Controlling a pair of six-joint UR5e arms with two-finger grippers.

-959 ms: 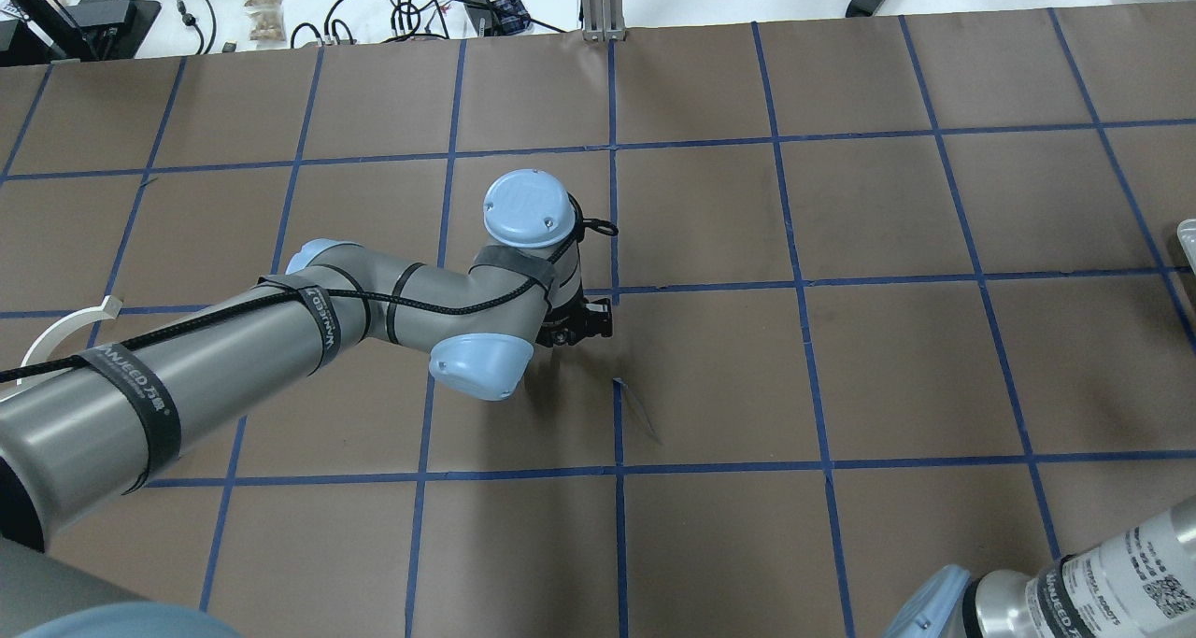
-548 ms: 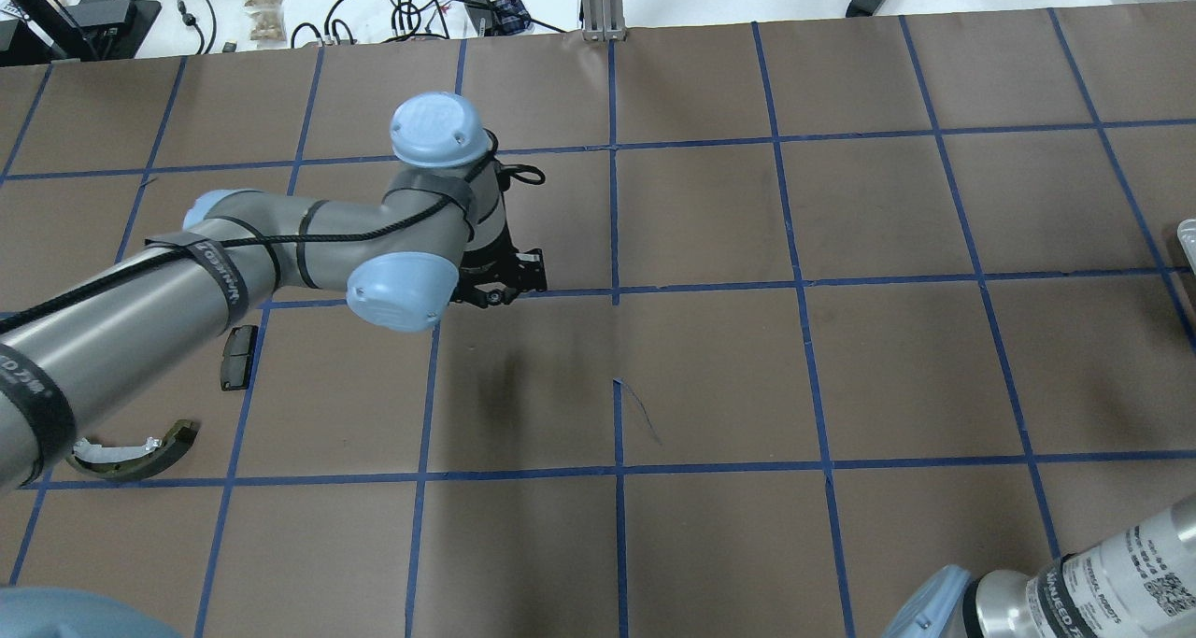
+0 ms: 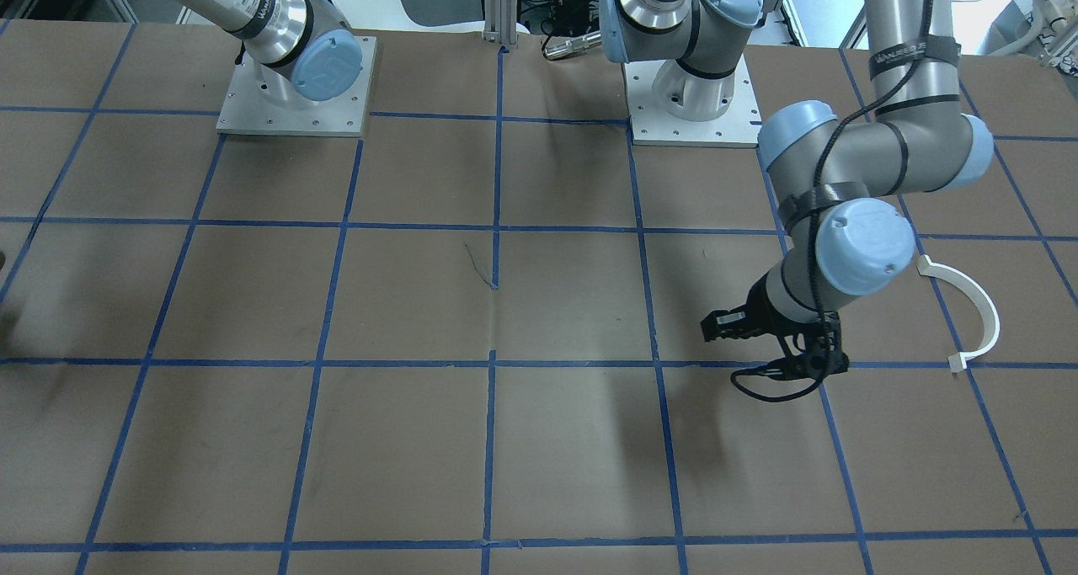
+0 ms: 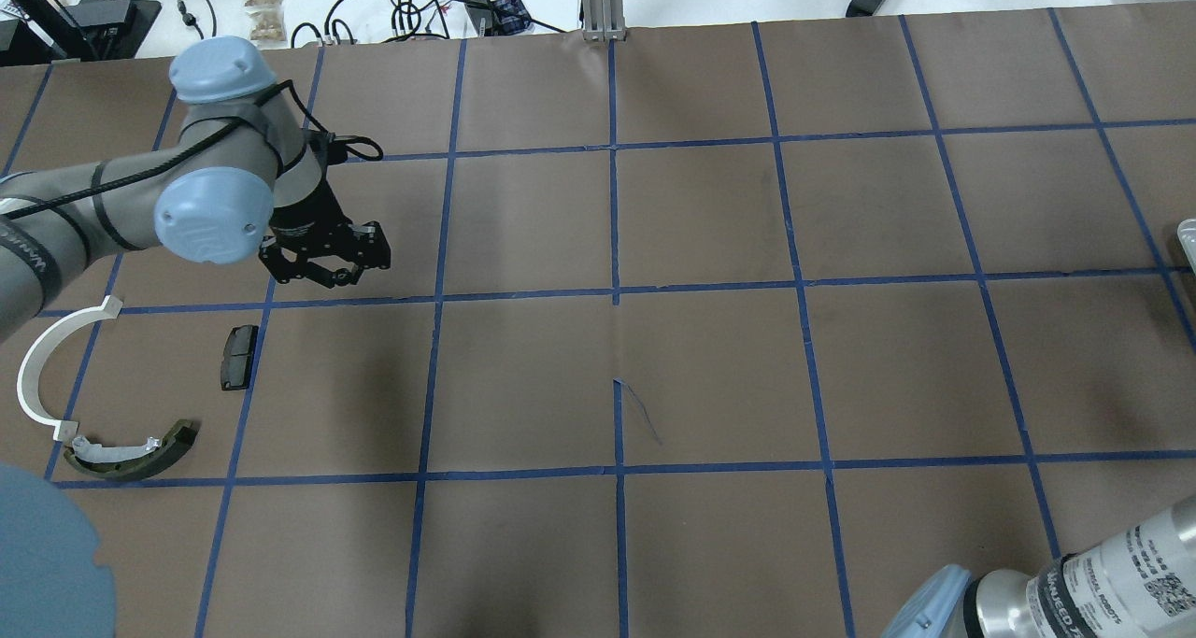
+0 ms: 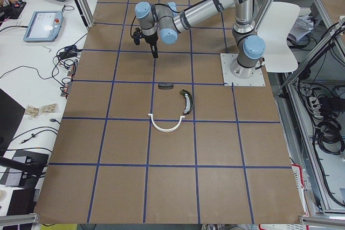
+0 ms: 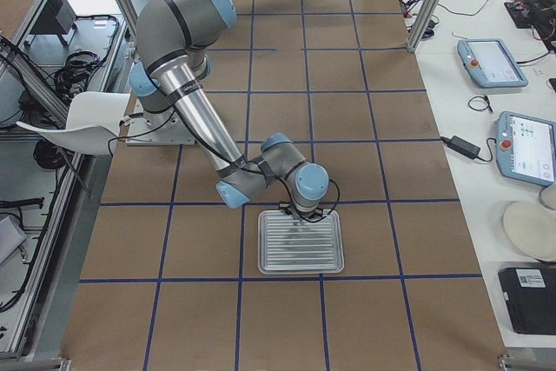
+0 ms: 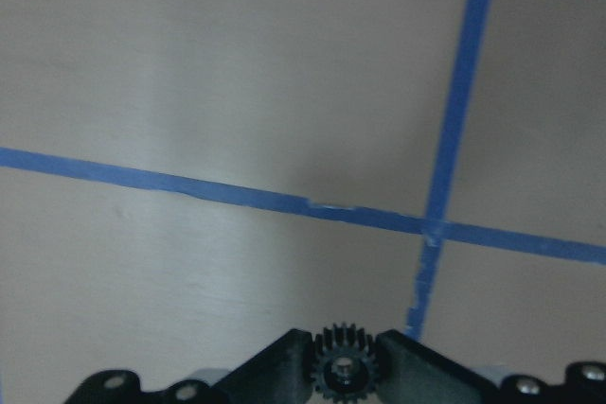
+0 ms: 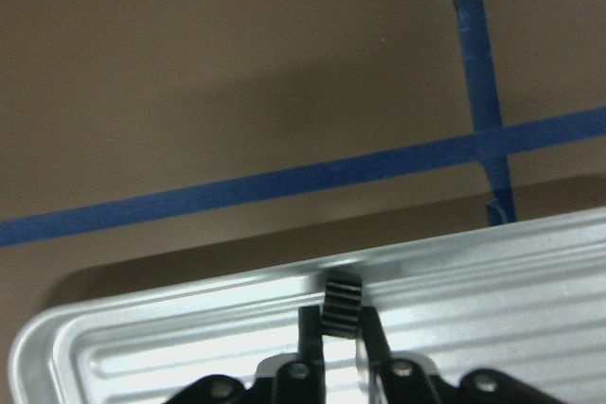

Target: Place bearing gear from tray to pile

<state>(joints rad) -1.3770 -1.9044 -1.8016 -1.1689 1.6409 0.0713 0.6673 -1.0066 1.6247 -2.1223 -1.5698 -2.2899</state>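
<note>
- Gear-carrying left gripper (image 4: 324,266) hangs above the brown-paper table (image 4: 710,376), clear of the surface, over a crossing of blue tape lines.
- Claw state, left: fingers pressed in on a small black toothed gear (image 7: 343,363), pinched flat-face to the wrist camera, with a metal hub at its centre.
- Pile sits on the robot's left side of the table: black rectangular pad (image 4: 238,358), olive-and-white curved shoe (image 4: 135,451), thin white half-ring arc (image 4: 37,367).
- Pad lies nearest the left gripper, on the robot's side of it and apart from it. Shoe lies further back toward the robot, arc further out to the side. One end of the arc is just beside the shoe's end.
- Right gripper (image 8: 336,328) is low over the ribbed silver tray (image 6: 300,254), near one rim.
- Claw state, right: fingertips nipped onto a second gear (image 8: 343,305), held edge-on. Cannot tell whether it touches the tray floor.
</note>
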